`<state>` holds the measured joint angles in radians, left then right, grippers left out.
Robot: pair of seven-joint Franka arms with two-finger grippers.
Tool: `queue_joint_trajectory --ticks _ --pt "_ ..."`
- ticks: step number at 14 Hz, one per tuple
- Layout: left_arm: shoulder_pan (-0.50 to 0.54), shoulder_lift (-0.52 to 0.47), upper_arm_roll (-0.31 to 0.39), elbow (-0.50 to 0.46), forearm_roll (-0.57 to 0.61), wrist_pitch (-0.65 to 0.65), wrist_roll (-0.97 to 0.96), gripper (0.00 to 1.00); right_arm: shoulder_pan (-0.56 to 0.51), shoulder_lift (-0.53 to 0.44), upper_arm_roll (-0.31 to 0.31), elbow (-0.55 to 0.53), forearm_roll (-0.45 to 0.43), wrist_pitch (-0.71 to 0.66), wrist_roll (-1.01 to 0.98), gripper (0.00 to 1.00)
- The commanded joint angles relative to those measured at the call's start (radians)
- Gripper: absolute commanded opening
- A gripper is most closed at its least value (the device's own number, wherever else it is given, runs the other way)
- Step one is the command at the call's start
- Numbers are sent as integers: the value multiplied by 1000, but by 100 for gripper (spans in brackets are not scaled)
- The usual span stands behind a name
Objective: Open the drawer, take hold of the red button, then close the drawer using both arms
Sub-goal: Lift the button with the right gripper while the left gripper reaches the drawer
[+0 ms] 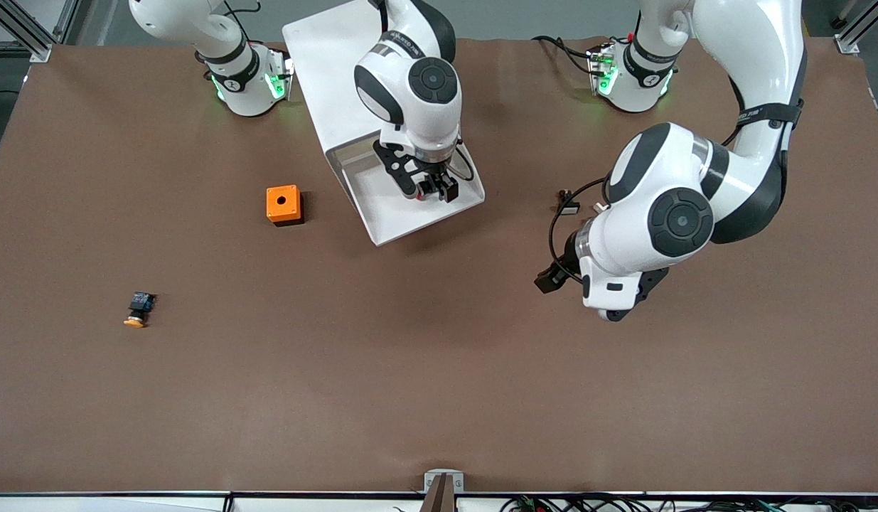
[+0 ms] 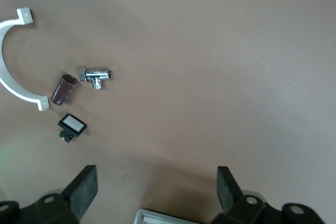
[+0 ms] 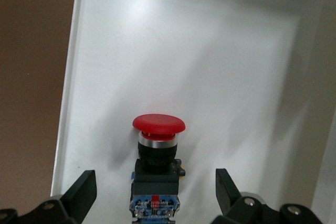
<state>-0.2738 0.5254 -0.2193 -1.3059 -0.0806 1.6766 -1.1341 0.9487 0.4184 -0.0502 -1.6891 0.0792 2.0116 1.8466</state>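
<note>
The drawer (image 1: 382, 231) is pulled out of the white cabinet (image 1: 325, 57), toward the front camera. My right gripper (image 1: 431, 190) hangs low over the drawer and hides the button in the front view. In the right wrist view the button (image 3: 157, 153), with its red cap, black body and blue rear, lies on the drawer's white floor (image 3: 210, 66). My right gripper (image 3: 155, 192) is open, one finger on each side of the button's rear, apart from it. My left gripper (image 1: 552, 281) is open and empty over bare table (image 2: 157, 192), at the left arm's end.
An orange box with a hole (image 1: 284, 205) stands beside the drawer, toward the right arm's end. A button with an orange-yellow cap (image 1: 136, 311) lies nearer the front camera. The left wrist view shows a white curved clamp (image 2: 10, 80), a dark cylinder (image 2: 63, 89), a chrome fitting (image 2: 95, 76) and a small black part (image 2: 72, 127).
</note>
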Motion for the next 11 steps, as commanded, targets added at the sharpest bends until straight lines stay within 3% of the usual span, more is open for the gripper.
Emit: queue_joint_trajectory --ticks 1,3,5,7,9,10,11 --pt "-22 -5 -5 -20 38 23 10 100 27 29 -11 31 -10 6 23 100" --pt "-42 1 -3 -23 44 35 2 100 27 29 -10 31 -7 6 23 100" --pt "-42 1 -5 -23 44 37 5 100 27 29 -10 31 -3 6 23 86" --pt "-50 15 -5 -27 44 52 8 100 27 29 -10 31 2 3 23 55" --pt "-53 5 -3 -81 44 122 14 100 27 29 -10 31 1 1 23 11" --pt "-51 5 -5 -95 44 150 19 100 27 29 -10 31 -2 1 23 0" --pt "-54 8 -5 -96 44 164 22 100 27 28 -10 31 -6 -1 22 0"
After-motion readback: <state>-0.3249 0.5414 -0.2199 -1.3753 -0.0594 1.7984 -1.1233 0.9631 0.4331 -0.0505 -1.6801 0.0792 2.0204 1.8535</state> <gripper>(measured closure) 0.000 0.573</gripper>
